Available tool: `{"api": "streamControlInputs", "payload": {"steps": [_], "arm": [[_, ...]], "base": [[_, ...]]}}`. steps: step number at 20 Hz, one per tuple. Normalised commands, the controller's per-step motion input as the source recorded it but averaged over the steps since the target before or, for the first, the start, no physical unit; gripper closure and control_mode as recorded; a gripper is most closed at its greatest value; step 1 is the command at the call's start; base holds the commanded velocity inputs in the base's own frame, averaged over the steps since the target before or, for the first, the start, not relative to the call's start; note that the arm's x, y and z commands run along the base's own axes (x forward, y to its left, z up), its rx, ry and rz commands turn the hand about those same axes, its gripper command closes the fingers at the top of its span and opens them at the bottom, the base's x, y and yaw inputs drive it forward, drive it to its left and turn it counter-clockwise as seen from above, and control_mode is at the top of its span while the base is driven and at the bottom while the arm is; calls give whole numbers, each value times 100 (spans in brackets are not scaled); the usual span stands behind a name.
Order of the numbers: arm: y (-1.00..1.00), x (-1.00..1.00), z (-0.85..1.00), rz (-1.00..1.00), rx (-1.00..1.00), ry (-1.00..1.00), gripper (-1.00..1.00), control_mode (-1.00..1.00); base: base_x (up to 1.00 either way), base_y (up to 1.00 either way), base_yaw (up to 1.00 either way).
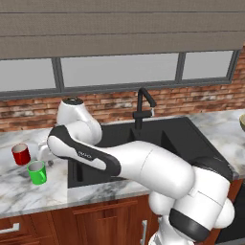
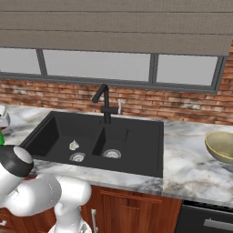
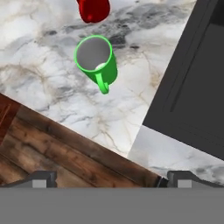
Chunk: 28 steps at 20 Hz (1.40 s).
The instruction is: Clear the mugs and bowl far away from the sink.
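The red mug point(image 1: 20, 154) and the green mug point(image 1: 37, 172) stand upright on the marble counter left of the black sink point(image 1: 143, 139). In the hand view the green mug point(image 3: 96, 61) sits ahead with its handle turned toward me, the red mug point(image 3: 92, 9) lies just beyond it, and the sink's rim point(image 3: 197, 87) runs along the right. My gripper point(image 3: 113, 180) hovers above the counter's front edge, short of the green mug, open with nothing between its fingers. The olive-tan bowl point(image 2: 221, 146) rests on the counter right of the sink point(image 2: 100, 136), cut off by the frame edge.
A tall black faucet point(image 1: 143, 107) rises behind the sink against the brick wall. Wooden cabinet fronts point(image 3: 52, 144) run below the counter edge. My own arm point(image 1: 143, 165) stretches across the sink's front toward the mugs.
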Motion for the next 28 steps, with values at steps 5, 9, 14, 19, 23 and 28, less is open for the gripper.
{"api": "streamControlInputs", "payload": {"steps": [5,9,14,19,23,28], "arm": [[19,0,-28,5,-5,0,-100,-100],[0,0,-24,8,-4,0,-100,-100],[9,0,-27,4,-3,-1,-100,-100],[12,0,-25,0,1,-4,-100,-100],[9,0,-26,0,0,-10,-100,-100],[1,0,-22,0,0,-12,-100,-100]], "base": [[0,0,0],[0,0,0],[0,0,0],[0,0,0],[0,0,0],[0,0,0]]}}
